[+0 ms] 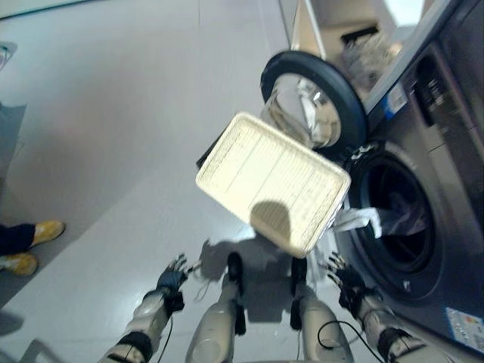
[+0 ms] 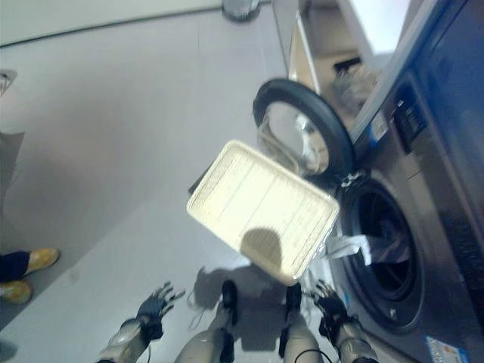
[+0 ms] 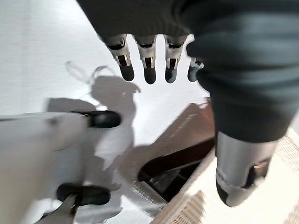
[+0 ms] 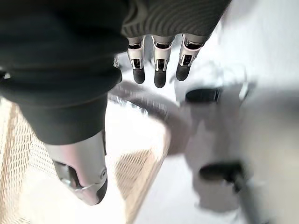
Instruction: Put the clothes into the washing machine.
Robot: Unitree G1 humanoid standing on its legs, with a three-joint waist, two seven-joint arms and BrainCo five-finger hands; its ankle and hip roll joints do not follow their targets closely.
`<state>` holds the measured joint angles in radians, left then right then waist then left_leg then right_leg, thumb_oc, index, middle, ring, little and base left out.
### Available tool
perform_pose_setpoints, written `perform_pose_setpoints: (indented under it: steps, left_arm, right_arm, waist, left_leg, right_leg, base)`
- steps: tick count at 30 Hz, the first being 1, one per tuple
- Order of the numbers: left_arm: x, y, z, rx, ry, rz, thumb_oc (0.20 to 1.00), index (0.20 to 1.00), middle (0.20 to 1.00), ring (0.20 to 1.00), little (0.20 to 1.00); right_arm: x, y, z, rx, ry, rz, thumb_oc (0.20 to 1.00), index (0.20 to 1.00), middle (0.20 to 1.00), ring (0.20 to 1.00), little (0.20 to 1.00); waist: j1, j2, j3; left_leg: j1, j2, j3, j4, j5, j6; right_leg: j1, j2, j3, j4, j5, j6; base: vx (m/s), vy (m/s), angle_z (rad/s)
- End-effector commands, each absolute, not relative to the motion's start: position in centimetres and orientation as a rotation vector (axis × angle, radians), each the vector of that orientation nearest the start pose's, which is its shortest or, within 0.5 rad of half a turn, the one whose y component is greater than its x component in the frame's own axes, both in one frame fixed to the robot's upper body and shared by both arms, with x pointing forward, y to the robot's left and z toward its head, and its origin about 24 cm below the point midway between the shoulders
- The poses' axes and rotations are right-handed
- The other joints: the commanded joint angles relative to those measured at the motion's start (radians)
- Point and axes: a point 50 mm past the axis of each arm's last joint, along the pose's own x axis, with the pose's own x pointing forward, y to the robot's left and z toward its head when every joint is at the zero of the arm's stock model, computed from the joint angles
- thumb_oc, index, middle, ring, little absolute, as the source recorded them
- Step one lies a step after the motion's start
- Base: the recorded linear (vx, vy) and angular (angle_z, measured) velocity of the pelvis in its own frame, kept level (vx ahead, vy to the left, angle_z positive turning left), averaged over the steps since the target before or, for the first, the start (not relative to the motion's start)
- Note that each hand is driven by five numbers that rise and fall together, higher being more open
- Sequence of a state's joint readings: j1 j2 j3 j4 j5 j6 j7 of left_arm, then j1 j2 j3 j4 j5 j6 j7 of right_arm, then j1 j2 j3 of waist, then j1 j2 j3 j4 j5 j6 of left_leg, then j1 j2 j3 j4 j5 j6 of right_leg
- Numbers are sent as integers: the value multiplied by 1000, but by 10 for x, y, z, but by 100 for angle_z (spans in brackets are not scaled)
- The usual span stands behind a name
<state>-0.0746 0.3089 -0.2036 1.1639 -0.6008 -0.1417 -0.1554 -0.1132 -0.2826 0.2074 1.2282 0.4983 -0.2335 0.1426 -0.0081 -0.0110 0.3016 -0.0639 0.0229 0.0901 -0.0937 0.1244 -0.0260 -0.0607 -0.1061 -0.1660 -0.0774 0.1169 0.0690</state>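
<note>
White basket [image 1: 272, 181] at centre, empty. Washing machine [image 1: 423, 227] at 3 o'clock, door [image 1: 310, 98] open; pale cloth [image 1: 361, 219] (apparently clothing) hangs over drum rim. Left hand [image 1: 172, 278] and right hand [image 1: 344, 280]: fingers spread, holding nothing.

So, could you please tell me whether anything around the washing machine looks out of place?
Yes: a white cloth hangs out over the rim of the washing machine opening, beside the empty cream basket, so it would likely catch if the door were closed.
</note>
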Motion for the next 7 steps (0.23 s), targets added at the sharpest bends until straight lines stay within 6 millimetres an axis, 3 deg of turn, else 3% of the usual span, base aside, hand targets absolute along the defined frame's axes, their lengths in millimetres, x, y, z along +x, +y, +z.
perform_pose_setpoints:
  steps: [1, 3, 7]
  left_arm:
    - [145, 239, -140, -131, 940, 81, 1000, 1000, 1000, 1000, 1000]
    - [132, 236, -145, -55, 1009, 1, 1000, 1000, 1000, 1000, 1000]
    - [126, 234, -148, -109, 1026, 44, 1000, 1000, 1000, 1000, 1000]
  right_arm:
    - [167, -242, -128, -92, 816, -88, 1000, 1000, 1000, 1000, 1000]
    - [155, -239, -135, -136, 873, -87, 1000, 1000, 1000, 1000, 1000]
    - [146, -238, -140, -112, 933, -103, 1000, 1000, 1000, 1000, 1000]
  waist:
    - [9, 31, -45]
    - [8, 29, -99]
    - [3, 30, -133]
  left_leg:
    - [14, -72, 14, 114, -141, 13]
    - [63, -73, -1, 105, -155, 22]
    - [122, -71, -12, 77, -163, 26]
  right_leg:
    - [1, 34, -10, 152, -135, 10]
    - [45, 50, -3, 164, -158, 0]
    - [93, 67, 3, 164, -176, -5]
  base:
    - [225, -75, 19]
    - [191, -77, 16]
    - [112, -47, 4]
